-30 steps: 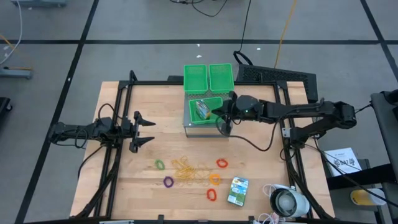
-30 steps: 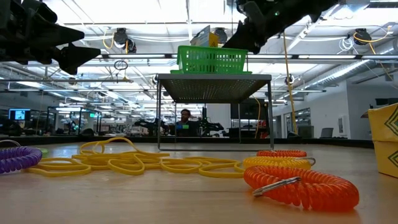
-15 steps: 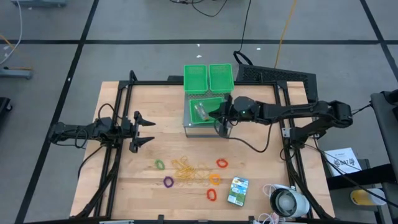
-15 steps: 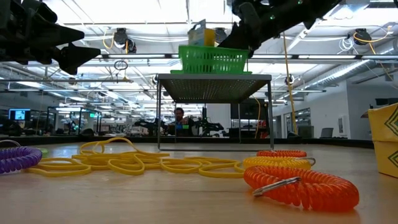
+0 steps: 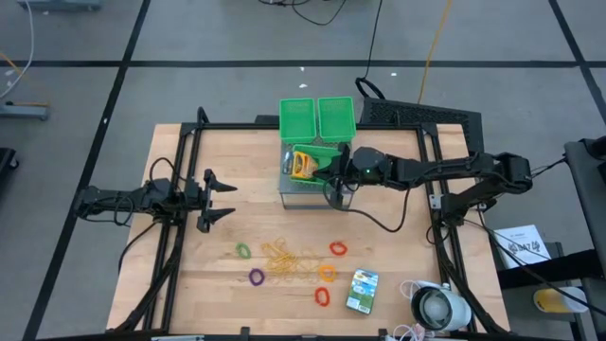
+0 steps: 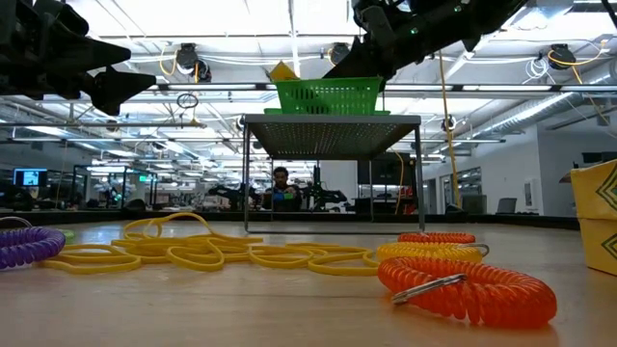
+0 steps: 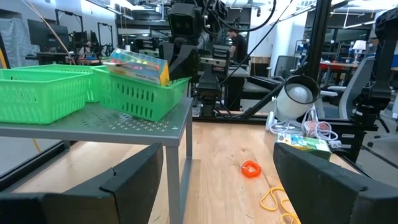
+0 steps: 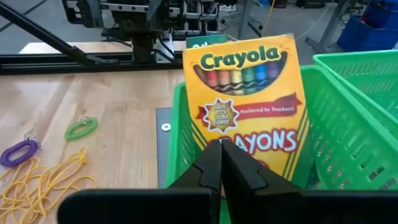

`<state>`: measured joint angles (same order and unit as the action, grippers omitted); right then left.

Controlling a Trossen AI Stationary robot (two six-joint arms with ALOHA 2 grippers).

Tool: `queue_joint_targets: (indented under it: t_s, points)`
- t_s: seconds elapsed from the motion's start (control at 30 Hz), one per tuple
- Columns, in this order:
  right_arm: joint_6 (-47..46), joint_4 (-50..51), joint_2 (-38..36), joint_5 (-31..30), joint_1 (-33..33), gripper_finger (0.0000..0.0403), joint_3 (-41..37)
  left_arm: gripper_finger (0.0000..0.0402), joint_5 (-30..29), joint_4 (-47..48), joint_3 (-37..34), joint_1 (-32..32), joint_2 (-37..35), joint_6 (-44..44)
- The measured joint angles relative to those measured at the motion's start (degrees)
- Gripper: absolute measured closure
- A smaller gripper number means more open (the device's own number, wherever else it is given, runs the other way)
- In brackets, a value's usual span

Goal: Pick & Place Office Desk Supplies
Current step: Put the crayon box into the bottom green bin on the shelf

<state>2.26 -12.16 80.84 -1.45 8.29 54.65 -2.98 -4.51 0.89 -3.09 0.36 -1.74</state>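
The crayon box [image 8: 252, 102] has tipped over inside the green bin [image 5: 315, 163] within the last second, yellow face now up; the right pincer [image 5: 330, 170] stays clenched on its edge, so release is due. The left pincer [image 5: 220, 199] waits released, well apart

bright overhead lights, glare; blurred foreground

Crayon box [image 5: 303, 164] in the near bin [image 5: 327, 153] on the stand [image 5: 312, 194]; rings [image 5: 327, 273] and rubber bands [image 5: 289, 260] at 6 o'clock on the desk [image 5: 189, 284].
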Motion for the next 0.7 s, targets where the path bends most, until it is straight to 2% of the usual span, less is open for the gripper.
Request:
queue_joint_targets:
  t_s: [0.27,0.7]
  points:
    - [0.0,-0.4,-1.1,0.0,0.0,0.0403,0.1,0.0091,0.0,0.0,0.0,0.0,0.0,0.0]
    - [0.2,-1.1,-10.9,0.0,-0.1,0.0403,0.1,0.0091,0.0,0.0,0.0,0.0,0.0,0.0]
